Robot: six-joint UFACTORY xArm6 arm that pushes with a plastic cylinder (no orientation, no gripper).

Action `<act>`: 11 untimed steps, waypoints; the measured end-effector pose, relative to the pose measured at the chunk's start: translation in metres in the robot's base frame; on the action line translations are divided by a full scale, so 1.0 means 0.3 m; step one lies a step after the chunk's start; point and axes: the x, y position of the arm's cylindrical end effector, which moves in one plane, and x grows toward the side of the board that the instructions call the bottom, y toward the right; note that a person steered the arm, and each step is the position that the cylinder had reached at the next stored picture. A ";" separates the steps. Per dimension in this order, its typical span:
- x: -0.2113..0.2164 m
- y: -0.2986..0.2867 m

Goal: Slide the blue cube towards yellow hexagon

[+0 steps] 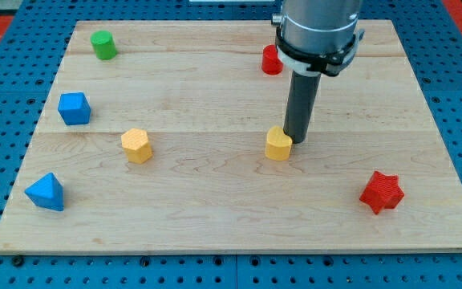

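Note:
The blue cube [74,107] sits near the board's left edge, at mid height. A yellow hexagon [136,145] lies to its lower right, a short way off. A second yellow block [278,144] lies right of the board's centre. My tip [297,141] rests right against that second yellow block's upper right side, far to the right of the blue cube. The dark rod rises from there to the grey arm at the view's top.
A green cylinder [103,45] stands at the top left. A red block [272,59] sits at the top, partly behind the arm. A red star [382,192] lies at the lower right. A blue triangular block [46,192] lies at the lower left. The wooden board [215,225] is ringed by blue pegboard.

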 end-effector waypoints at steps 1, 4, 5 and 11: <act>-0.102 -0.038; -0.395 -1.091; -0.436 -1.315; -0.129 -1.087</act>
